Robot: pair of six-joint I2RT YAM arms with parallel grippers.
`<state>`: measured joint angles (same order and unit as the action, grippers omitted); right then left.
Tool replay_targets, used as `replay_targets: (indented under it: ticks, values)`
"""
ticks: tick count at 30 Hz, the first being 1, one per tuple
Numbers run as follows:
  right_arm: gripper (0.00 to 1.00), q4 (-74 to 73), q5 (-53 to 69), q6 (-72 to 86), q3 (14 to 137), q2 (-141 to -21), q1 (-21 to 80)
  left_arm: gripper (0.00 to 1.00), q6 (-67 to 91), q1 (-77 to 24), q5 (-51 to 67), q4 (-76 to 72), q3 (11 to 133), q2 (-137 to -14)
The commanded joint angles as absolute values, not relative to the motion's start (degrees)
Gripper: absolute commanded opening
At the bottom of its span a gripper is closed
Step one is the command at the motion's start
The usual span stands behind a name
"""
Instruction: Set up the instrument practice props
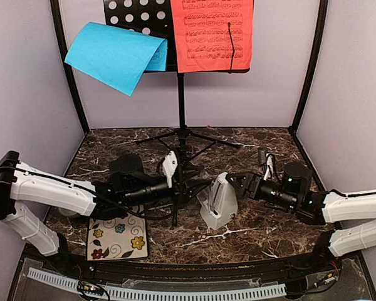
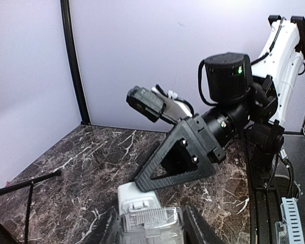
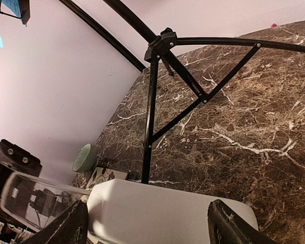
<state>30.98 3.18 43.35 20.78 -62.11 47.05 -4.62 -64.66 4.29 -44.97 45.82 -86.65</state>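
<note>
Jaws of left gripper [image 2: 150,230] and right gripper [image 3: 147,223] both clamp the metronome [image 1: 220,202] at frame centre. Music stand [image 1: 181,106] is up, red sheet [image 1: 210,34] flat; blue sheet [image 1: 113,53] droops upper left, likely needing straightening

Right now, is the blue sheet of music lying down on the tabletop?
No, the blue sheet hangs curled off the left side of the music stand, beside the red sheet.
</note>
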Motion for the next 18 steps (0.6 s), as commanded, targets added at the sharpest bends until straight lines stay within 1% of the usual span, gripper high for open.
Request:
replay_targets:
  ticks: [1, 5, 9, 14, 18]
  values:
    - [0.81, 18.24, 0.02, 40.47, 19.29, -64.32, 45.84, 0.0, -3.03, -64.79, -0.24, -38.91, 43.4, -78.04]
    - [0.81, 17.93, 0.06, 40.13, 19.59, -64.19, 45.87, 0.0, -0.24, -63.87, -5.27, -29.04, 41.64, -71.98]
    - [0.81, 17.93, 0.18, 39.83, 19.88, -64.15, 45.86, 0.0, 4.07, -60.46, -9.14, -16.52, 40.96, -66.93]
    - [0.81, 17.89, 0.43, 39.75, 20.11, -64.31, 45.85, 0.0, 8.29, -49.77, -9.35, -1.95, 42.62, -64.04]
    - [0.81, 18.42, 0.59, 39.94, 20.13, -64.72, 45.86, 0.0, 10.2, -40.58, -5.29, 4.67, 47.03, -67.31]
